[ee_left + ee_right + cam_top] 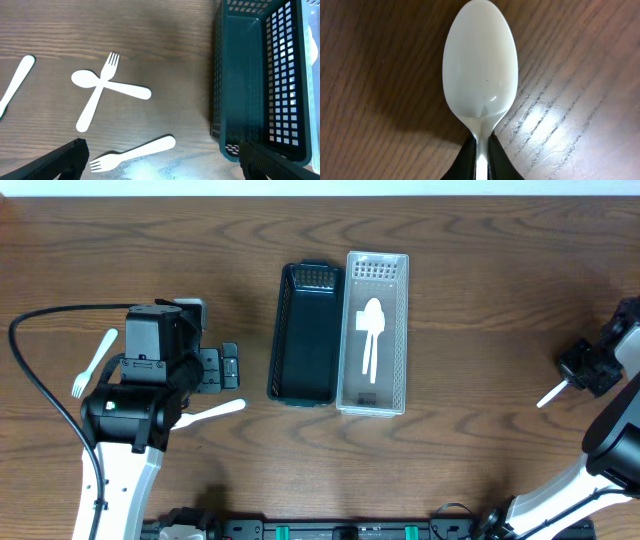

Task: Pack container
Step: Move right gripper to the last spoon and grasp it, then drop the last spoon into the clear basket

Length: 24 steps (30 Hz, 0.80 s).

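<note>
A dark teal basket [305, 330] and a clear basket [392, 330] stand side by side at the table's middle. White spoons [371, 330] lie in the clear one. My left gripper [160, 170] is open and empty above the table, just left of the teal basket [260, 75]. Below it lie a white fork [132, 152] and a fork crossed over a spoon [100, 90]. My right gripper [481, 155] is at the far right and is shut on the handle of a white spoon [480, 65], which is also visible in the overhead view [552, 394].
Another white utensil handle [15, 82] lies at the left. In the overhead view a white fork [93, 365] lies left of my left arm and another utensil [212, 412] lies by its gripper. The left arm's black cable [40, 395] loops over the table.
</note>
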Each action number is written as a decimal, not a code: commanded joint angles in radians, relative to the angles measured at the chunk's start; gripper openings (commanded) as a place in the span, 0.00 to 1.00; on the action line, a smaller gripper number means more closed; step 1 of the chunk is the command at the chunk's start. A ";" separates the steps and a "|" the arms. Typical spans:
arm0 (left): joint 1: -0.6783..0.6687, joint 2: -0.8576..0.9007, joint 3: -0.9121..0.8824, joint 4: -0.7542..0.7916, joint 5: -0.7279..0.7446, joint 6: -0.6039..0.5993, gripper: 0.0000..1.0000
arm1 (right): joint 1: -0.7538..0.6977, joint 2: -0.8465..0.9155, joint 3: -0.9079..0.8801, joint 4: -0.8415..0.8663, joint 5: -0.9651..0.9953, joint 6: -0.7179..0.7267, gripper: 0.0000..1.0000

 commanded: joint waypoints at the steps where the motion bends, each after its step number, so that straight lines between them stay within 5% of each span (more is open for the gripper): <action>1: 0.005 -0.005 0.018 -0.004 0.003 0.014 0.98 | 0.014 0.019 -0.006 -0.013 -0.093 0.007 0.02; 11: 0.005 -0.005 0.018 -0.011 0.002 0.014 0.98 | 0.219 -0.233 0.190 -0.170 -0.161 0.010 0.04; 24: 0.005 -0.005 0.018 -0.025 0.002 0.014 0.98 | 0.805 -0.295 0.378 -0.214 -0.090 0.143 0.09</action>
